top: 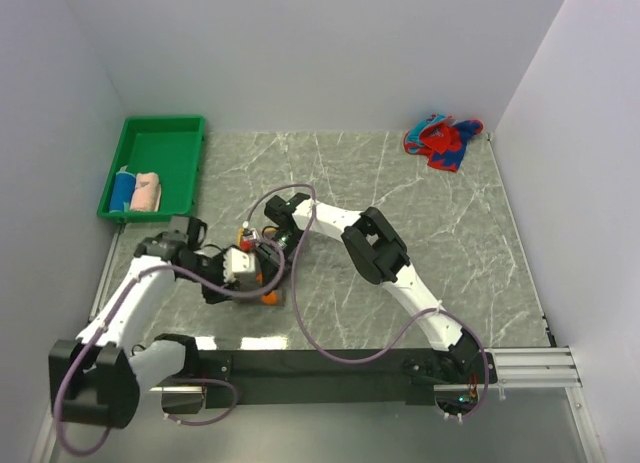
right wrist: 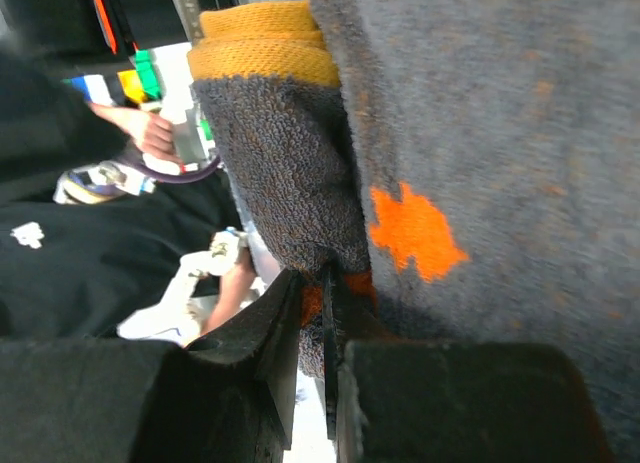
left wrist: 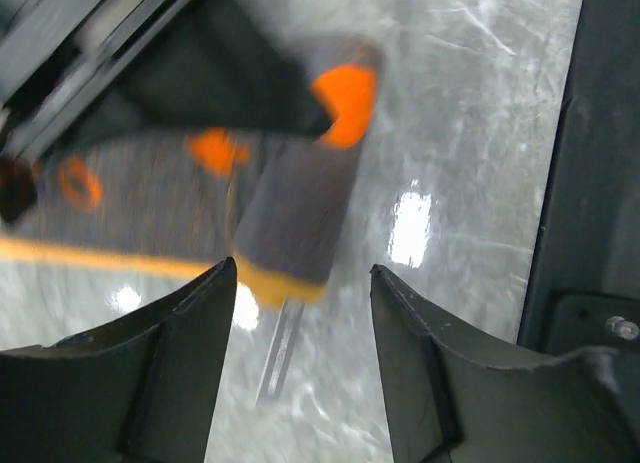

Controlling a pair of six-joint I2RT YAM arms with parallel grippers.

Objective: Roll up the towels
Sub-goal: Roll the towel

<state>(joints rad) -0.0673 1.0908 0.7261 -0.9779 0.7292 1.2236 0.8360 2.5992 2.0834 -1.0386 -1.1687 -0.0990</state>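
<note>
Mid-table, R gripper [right wrist: 318, 295] pinches grey-orange towel [right wrist: 285, 173].

The grey towel [right wrist: 290, 173], orange-spotted with a yellow edge, is pinched in the right hand [right wrist: 322, 285], just ahead of the left hand [left wrist: 302, 273]. The red-blue towel [top: 443, 141] lies crumpled well beyond the right hand. The blue towel [top: 123, 190] and pink towel [top: 147, 191] lie rolled, side by side, well left of the left hand.

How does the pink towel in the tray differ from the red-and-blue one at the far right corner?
The pink towel is rolled up; the red-and-blue towel lies in a crumpled heap. The pink towel sits in the green tray beside a blue roll; the red-and-blue towel lies on the table. The pink towel is plain, the red-and-blue towel patterned. Neither is held.
</note>
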